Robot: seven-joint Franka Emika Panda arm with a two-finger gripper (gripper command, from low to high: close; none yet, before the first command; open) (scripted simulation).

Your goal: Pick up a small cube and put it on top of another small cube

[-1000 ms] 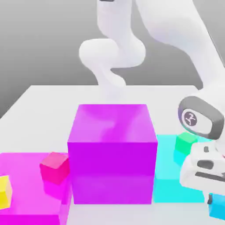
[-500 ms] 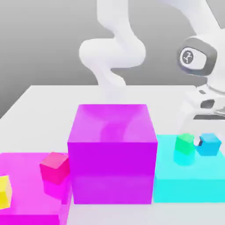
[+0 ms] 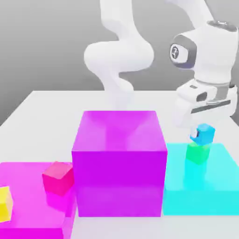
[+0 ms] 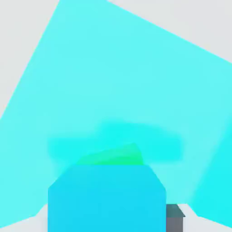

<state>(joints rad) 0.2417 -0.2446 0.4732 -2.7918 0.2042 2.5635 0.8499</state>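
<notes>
The stacking step is in hand: a small blue cube (image 3: 204, 134) sits directly above a small green cube (image 3: 198, 153) on the flat cyan block (image 3: 215, 201), at the exterior view's right. The claw (image 3: 200, 131) is at the blue cube; whether it grips the cube or has let go cannot be told. The blue cube appears set slightly toward the exterior view's right of the green one, and the two look turned differently. Contact between them, or a thin gap, cannot be made out.

The next move, in judgement, calls for confirming that the blue cube is seated, fully freeing it if it is held, then lifting straight up without a sideways nudge, which could tip the stack.

In the hand view, the blue cube covers most of the green cube, leaving a sliver in sight, and is itself cut off by the frame. At the exterior view's near left, a yellow cube (image 3: 5, 204) is also cropped. The green cube's top face is largely hidden in the exterior view.
</notes>
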